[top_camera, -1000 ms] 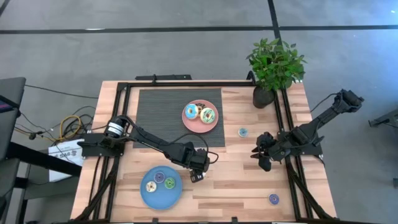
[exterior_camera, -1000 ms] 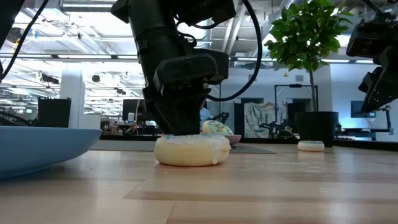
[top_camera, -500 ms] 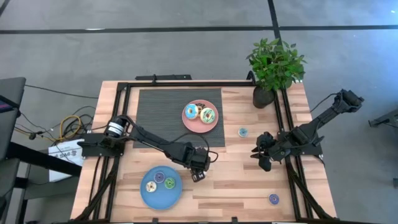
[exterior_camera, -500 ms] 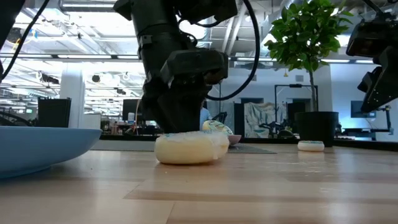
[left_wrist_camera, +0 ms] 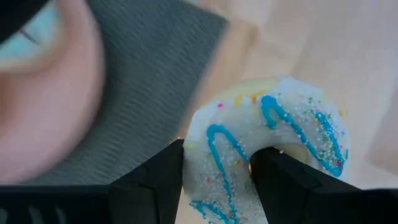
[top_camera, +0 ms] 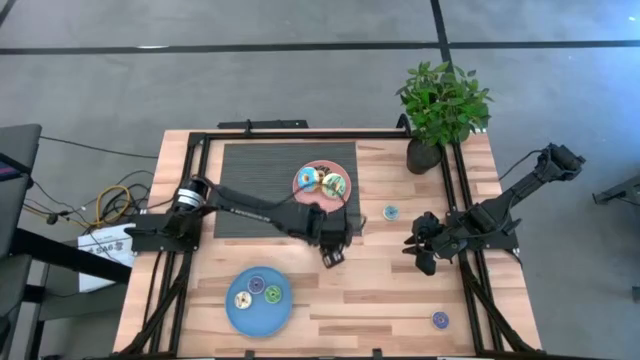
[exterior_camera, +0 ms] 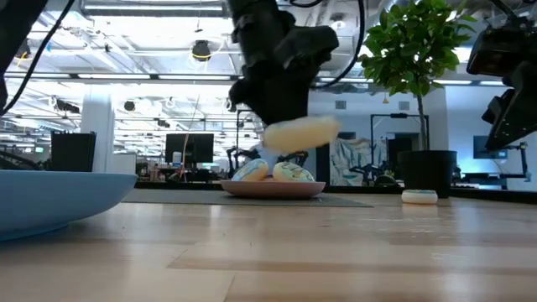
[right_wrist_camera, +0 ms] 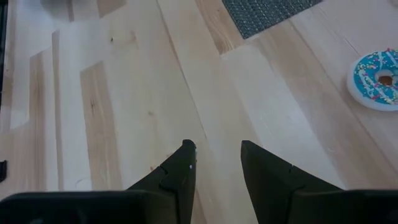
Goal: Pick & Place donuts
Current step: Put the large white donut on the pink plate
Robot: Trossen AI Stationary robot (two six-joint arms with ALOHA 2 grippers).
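The left gripper (top_camera: 333, 249) hangs near the centre of the high view, just below the pink plate (top_camera: 309, 201), its fingers pinching a cream donut with white icing and blue drizzle (left_wrist_camera: 267, 149) through the ring. In the low view the cream donut (exterior_camera: 300, 132) rides tilted, clear of the table and above the plate's rim.

Risk: the grip takes only one side of the ring, so the donut may swing or slip out during travel. The plate already carries three donuts (top_camera: 321, 183), so a release placed too far in may land the fourth on top of them, and one placed short may roll it off the rim onto the dark mat (top_camera: 250, 170).

Compared with a second ago, the donut is off the wood and the left arm has swung from beside the blue plate (top_camera: 238, 314) toward the pink one.

The right gripper (top_camera: 420, 246) waits at centre right, fingers parted, empty. A small teal donut (top_camera: 390, 212) lies near it; another small one (top_camera: 440, 319), probably purple, lies at lower right.
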